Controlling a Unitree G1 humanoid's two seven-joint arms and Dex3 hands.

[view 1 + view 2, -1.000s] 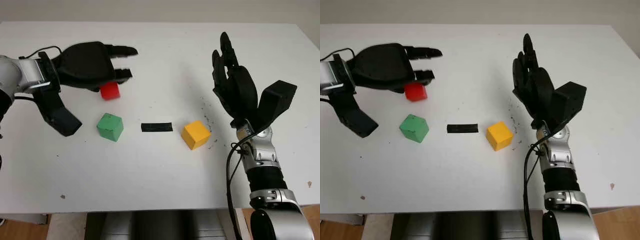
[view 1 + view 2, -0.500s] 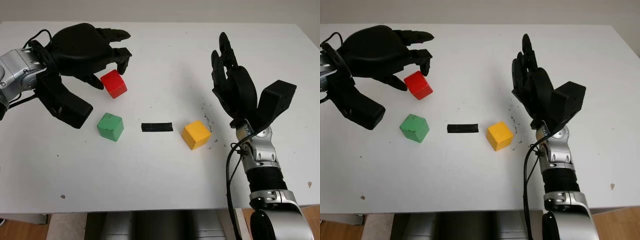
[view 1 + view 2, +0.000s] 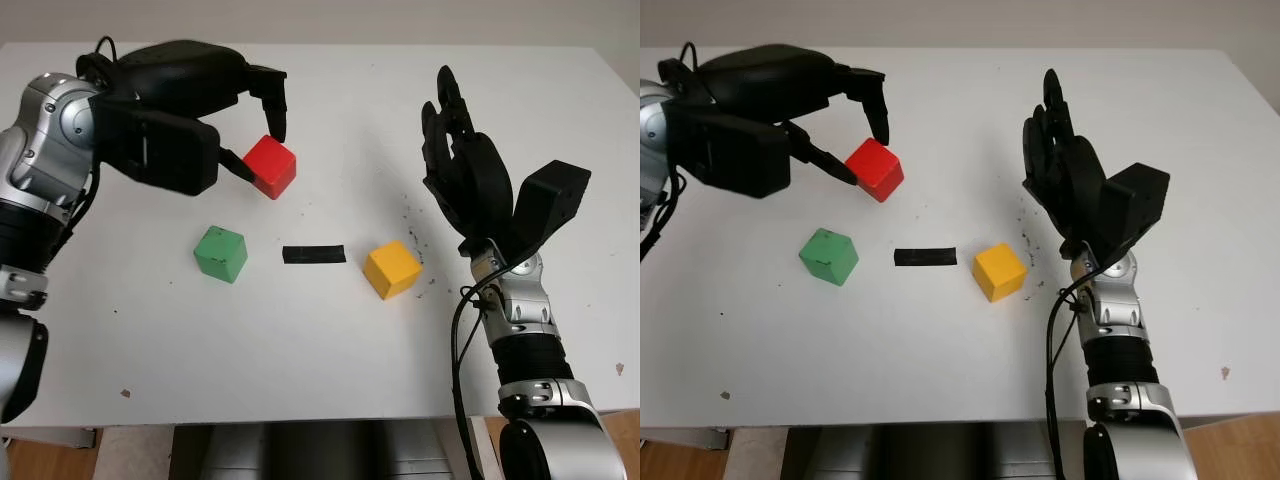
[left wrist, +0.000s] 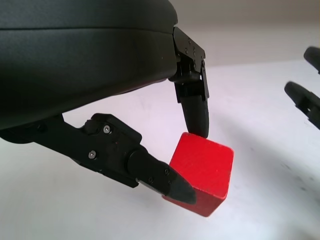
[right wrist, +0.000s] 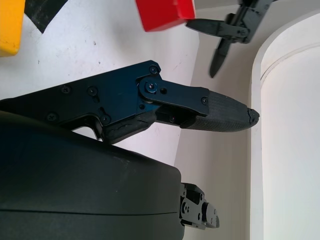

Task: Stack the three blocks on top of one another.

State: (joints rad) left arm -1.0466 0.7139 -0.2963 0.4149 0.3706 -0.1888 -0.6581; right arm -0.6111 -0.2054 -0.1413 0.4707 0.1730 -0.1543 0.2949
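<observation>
left robot hand (image 3: 258, 140): pinching red block (image 3: 271, 167), lifted | right robot hand (image 3: 470, 175): open, beside yellow block (image 3: 391, 269) | markings: none legible

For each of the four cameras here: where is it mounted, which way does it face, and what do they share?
Left and right eye views: on the head, looking down at the white table; the left arm enters from the left, the right from below.
Left wrist view: beside the left hand, whose fingers pinch the red block.
Right wrist view: beside the open right hand, facing across the table.
Shared: the red block appears in all four; the yellow block in three.
</observation>
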